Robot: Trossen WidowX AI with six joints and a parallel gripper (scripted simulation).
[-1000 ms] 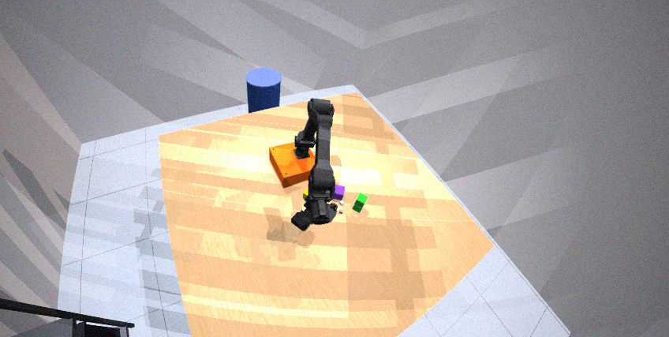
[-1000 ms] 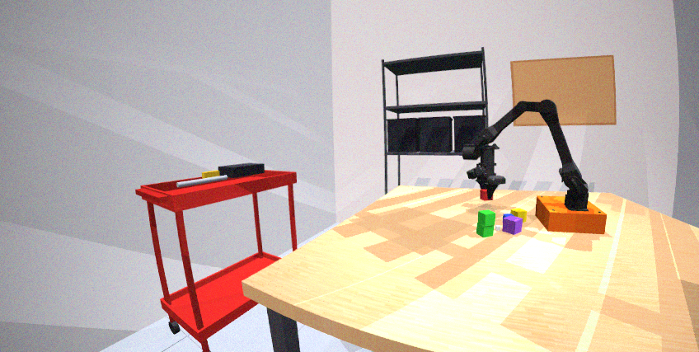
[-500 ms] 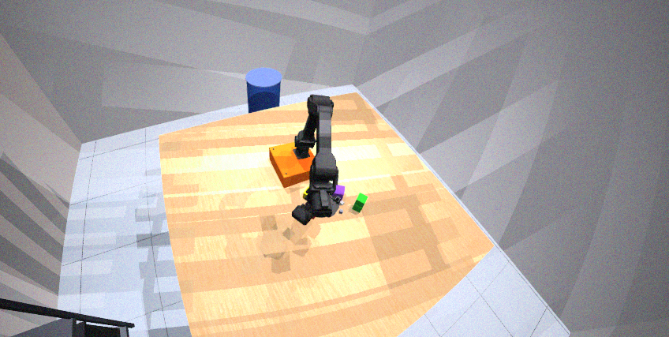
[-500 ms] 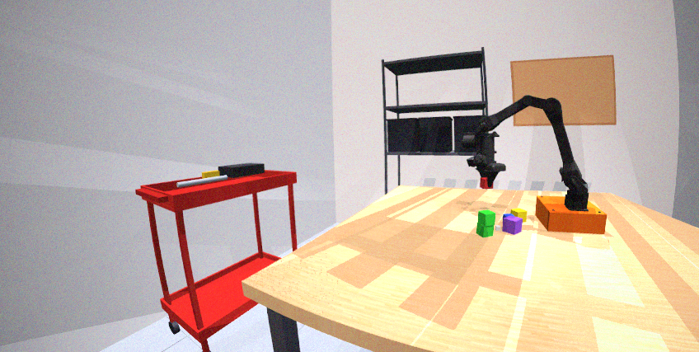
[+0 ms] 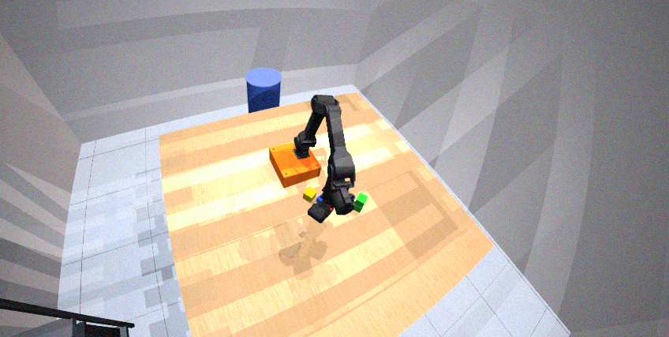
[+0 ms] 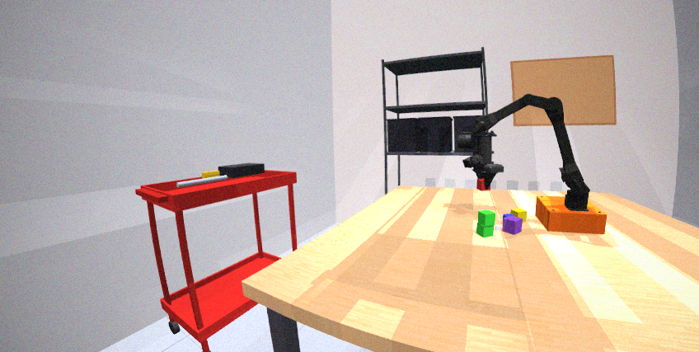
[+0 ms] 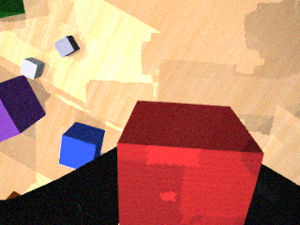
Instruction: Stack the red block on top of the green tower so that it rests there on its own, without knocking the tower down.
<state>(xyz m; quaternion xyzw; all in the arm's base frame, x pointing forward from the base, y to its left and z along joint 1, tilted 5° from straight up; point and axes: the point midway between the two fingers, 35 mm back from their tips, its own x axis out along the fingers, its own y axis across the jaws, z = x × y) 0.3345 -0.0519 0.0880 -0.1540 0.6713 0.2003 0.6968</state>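
Pale wood planks cover the table, which stands in a grey room with a red cart and a dark shelf behind it. On the table sit an orange base carrying the arm, a green tower of two cubes, a purple cube, a yellow cube and a blue cube.

The claw is clamped on the red block, which fills the wrist view between the two dark fingers. In the exterior view the block hangs well above the tabletop, higher than the tower's top and apparently not yet over it; the top view shows the claw just beside the tower.

Judging from this, the risks lie in the approach and release. If the arm comes in too low from the side, the block or a finger could clip the upper green cube and topple it. If the block is let go off-centre or from too high, it could tip off or jolt the tower. The nearby purple and blue cubes leave little room for a wide sideways swing.
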